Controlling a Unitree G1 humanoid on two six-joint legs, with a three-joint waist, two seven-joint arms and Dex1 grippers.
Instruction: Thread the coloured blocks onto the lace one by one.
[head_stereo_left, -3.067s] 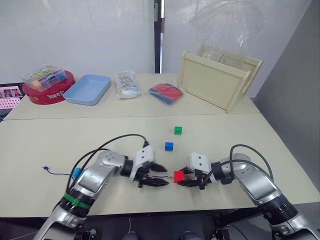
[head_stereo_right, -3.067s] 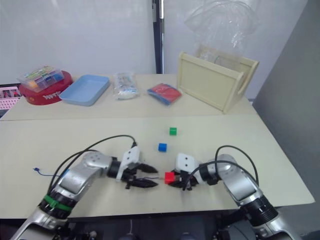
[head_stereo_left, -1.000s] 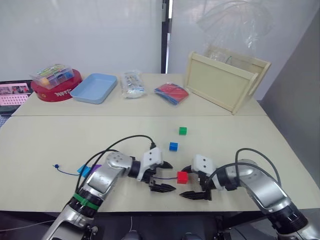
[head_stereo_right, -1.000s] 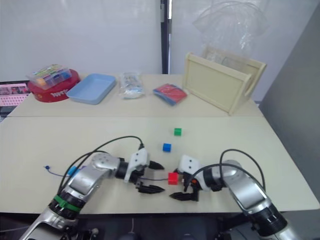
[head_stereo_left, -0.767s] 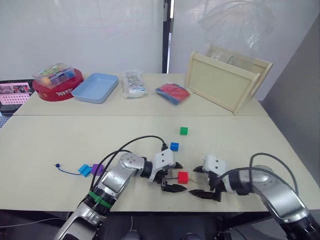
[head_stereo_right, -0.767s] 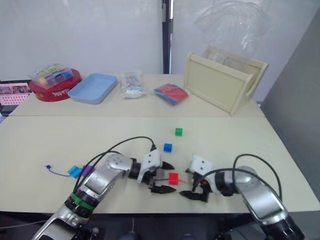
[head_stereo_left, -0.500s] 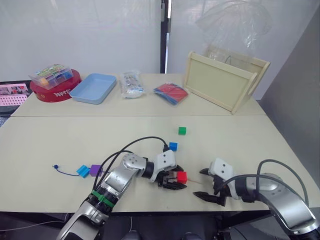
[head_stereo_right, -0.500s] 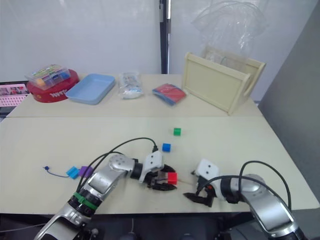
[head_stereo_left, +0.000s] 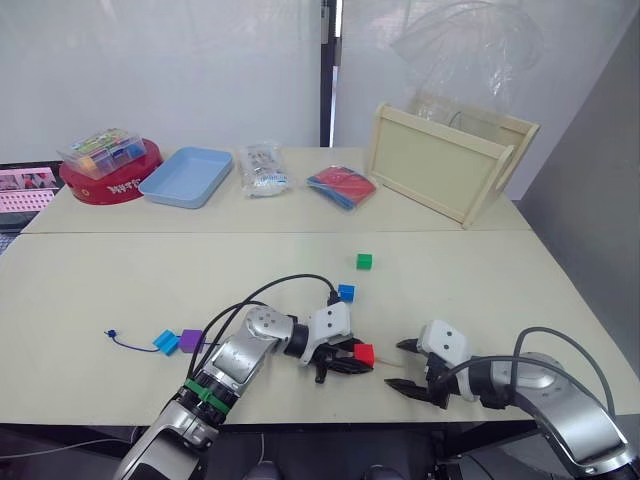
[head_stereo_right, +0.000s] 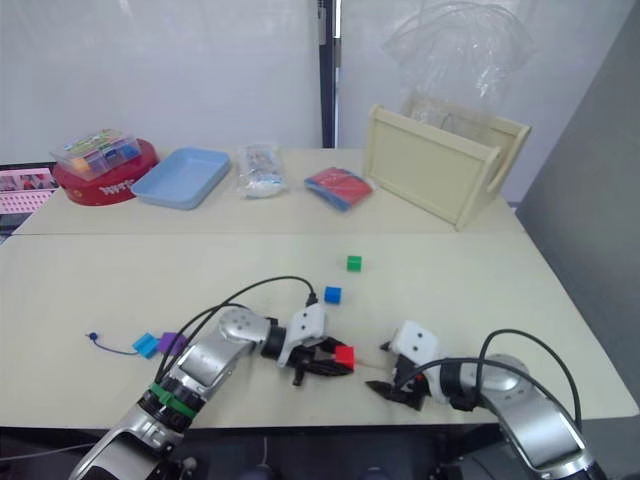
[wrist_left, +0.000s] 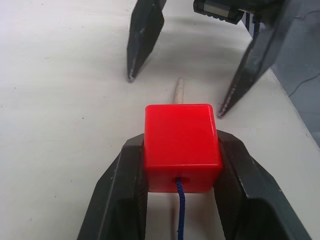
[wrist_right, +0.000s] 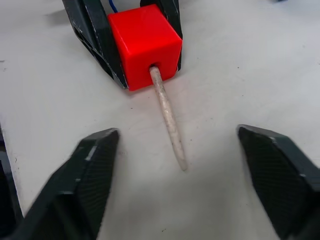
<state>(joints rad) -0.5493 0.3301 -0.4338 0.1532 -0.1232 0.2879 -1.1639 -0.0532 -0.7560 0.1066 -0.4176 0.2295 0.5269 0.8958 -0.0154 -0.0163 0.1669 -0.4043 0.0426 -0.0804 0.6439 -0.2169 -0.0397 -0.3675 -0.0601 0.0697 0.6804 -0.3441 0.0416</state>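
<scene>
Left hand (wrist_left: 181, 175) clamps the red block (wrist_left: 182, 145) (lace (wrist_left: 181, 211) threaded through); right hand (wrist_right: 185, 175) spread apart.

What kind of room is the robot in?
Probably a workroom or lab, not a home: plain white walls, pale tables pushed together, a wooden crate, a blue tray and a box of coloured pieces.

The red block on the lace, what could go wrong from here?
The left gripper is shut on the red block, and the lace's pale tip pokes out, pointing toward the right gripper. The right gripper is open astride it, so closing may miss the thin tip. Pulling the block sideways could slip it back off.
</scene>
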